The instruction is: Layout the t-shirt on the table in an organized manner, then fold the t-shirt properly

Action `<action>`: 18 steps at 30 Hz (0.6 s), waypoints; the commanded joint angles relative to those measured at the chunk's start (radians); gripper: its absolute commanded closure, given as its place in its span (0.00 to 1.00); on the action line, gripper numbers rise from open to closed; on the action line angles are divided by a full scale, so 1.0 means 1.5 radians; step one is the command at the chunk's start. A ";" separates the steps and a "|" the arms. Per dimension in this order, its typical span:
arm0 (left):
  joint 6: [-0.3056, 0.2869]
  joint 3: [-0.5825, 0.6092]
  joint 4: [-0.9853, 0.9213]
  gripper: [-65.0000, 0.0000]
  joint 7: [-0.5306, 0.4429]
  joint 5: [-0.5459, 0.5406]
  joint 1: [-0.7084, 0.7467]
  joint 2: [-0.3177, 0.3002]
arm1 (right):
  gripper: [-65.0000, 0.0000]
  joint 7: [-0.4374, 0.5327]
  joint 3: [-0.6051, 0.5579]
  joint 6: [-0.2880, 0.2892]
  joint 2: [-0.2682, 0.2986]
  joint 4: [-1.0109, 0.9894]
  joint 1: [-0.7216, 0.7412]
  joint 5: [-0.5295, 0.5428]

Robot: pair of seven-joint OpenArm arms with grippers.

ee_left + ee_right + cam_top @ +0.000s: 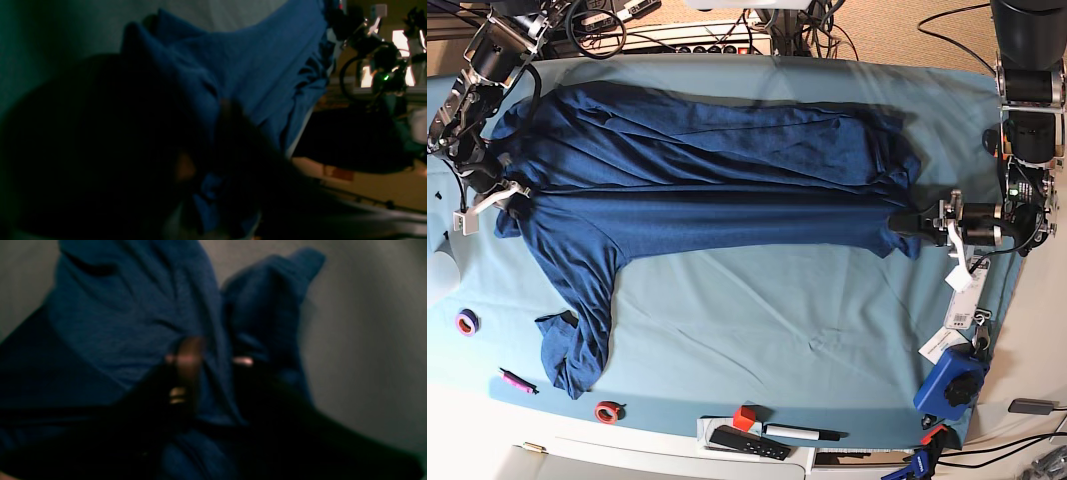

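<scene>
Right gripper [210,363]: two dark fingers [186,363] parted, a fold of the shirt [110,323] running down between them; whether the pads bite the cloth cannot be told, the view being blurred. In the base view this gripper [512,197] sits at the shirt's left end.

Left gripper [213,146]: dark and out of focus in its own view, blue cloth bunched around and below the tips; jaws almost closed. In the base view it [905,222] meets the shirt's right end, arm lying level with the table [827,330].

Shirt [707,180]: dark blue heathered knit, stretched between the two grippers. Long axis runs left to right across the far half of the table. A shadowed crease runs the whole length along the middle, the upper part lying in long folds. At the left end a narrower strip hangs toward the near edge, ending in a crumpled bunch.

Table: teal cloth, white edge showing at the near side.

Loose items on the near part of the table:
- purple tape roll [466,322], left
- pink marker [515,380]
- red tape roll [607,411]
- small red block [744,417]
- black remote [747,442]
- pen [802,433]
- blue clamp [951,385], right

White tags [962,295] hang by the left arm; print too small to read. No brand legible anywhere.
</scene>
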 commanded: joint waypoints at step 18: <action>-0.001 -0.003 0.009 0.55 -0.006 -0.018 -0.157 -0.077 | 0.54 0.064 0.006 -0.005 0.098 0.011 0.086 -0.004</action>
